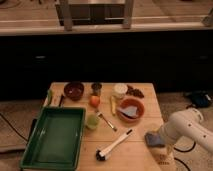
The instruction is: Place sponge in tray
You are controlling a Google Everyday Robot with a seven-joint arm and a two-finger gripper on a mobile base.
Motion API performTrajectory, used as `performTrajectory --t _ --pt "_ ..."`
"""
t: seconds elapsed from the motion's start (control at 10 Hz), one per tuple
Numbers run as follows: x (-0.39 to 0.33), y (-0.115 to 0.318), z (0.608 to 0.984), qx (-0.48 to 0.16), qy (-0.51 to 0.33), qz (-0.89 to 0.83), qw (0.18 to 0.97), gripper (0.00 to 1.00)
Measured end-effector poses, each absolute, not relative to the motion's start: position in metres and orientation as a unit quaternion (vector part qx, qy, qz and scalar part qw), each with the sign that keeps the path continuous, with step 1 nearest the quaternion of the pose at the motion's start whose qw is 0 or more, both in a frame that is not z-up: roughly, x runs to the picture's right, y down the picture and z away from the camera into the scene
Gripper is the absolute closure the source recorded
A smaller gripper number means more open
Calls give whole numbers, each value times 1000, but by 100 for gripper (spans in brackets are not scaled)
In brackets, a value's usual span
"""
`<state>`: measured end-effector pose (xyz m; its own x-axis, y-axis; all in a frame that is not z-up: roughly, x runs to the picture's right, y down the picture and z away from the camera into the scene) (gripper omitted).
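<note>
- The wooden table (140, 155) carries all items noted below.
- The white robot arm (189, 127) reaches in from the right, low over the table's right edge.
- The gripper (160, 138) sits at the table's front right, right against the blue-grey rectangular sponge (151, 139). Whether it is spread apart or clamped on the sponge cannot be told.
- The sponge is at the right edge of the table, well apart from the tray and outside it.
- The large deep rectangular green plastic tray (55, 109) sits at the front left corner, overhanging the table's left side. Nothing can be made out inside it.
- A brush with a white handle and black head (114, 145) lies diagonally between tray and sponge.
- A round orange bowl (132, 114) stands right of centre, holding a blue-grey cloth (128, 110).
- A small pale green cup (92, 121) stands just beside the tray's right rim.
- An orange fruit (94, 101) lies behind the green cup.
- A dark red bowl (74, 90), a dark cup (96, 88) and a white cup (120, 90) line the far side.
</note>
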<state>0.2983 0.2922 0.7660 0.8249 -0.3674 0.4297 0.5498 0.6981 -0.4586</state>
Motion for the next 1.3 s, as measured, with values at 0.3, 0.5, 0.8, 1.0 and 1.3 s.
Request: performTrajectory --t 0.3,0.5,0.8,1.0,1.3 --pt "301 293 774 -313 -138 -206 917 20" --pt "305 293 778 -318 -132 -191 919 27" --pt "312 294 782 -325 -127 -178 920 56" --pt "313 294 784 -325 -127 -175 921 76" --pt "313 289 782 -326 -129 -184 918 100"
